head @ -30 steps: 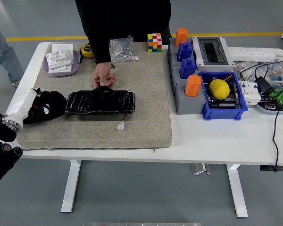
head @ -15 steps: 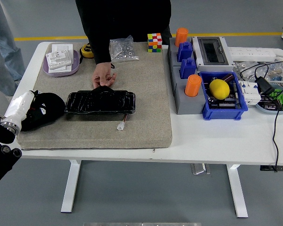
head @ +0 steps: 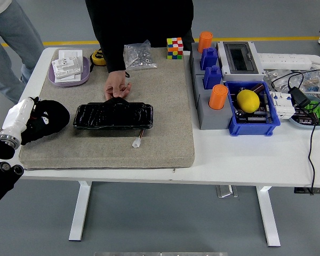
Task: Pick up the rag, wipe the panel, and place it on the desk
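Observation:
The black glossy panel (head: 113, 116) lies on the grey felt mat (head: 165, 138), a small white plug (head: 137, 142) on its cable just in front of it. A person's hand (head: 117, 87) rests at the panel's far edge, fingertips touching it. My left hand (head: 47, 118), white with a black forearm (head: 17, 118), sits over the mat's left edge, a short gap left of the panel. There is one dark lump there, and I cannot make out a rag apart from the hand. The right arm is out of view.
Behind the panel are a purple dish of white parts (head: 69, 68), a yellow tape measure (head: 98, 57), a bag of screws (head: 138, 55) and a colour cube (head: 174, 47). Grey and blue bins (head: 252, 124) with orange cups, a yellow ball and cables fill the right side. Someone in jeans (head: 10, 48) stands at the far left.
My left hand has drawn back to the left and slightly up, away from the panel. The person in jeans has walked into the upper left corner. The panel and the hand on it stayed still.

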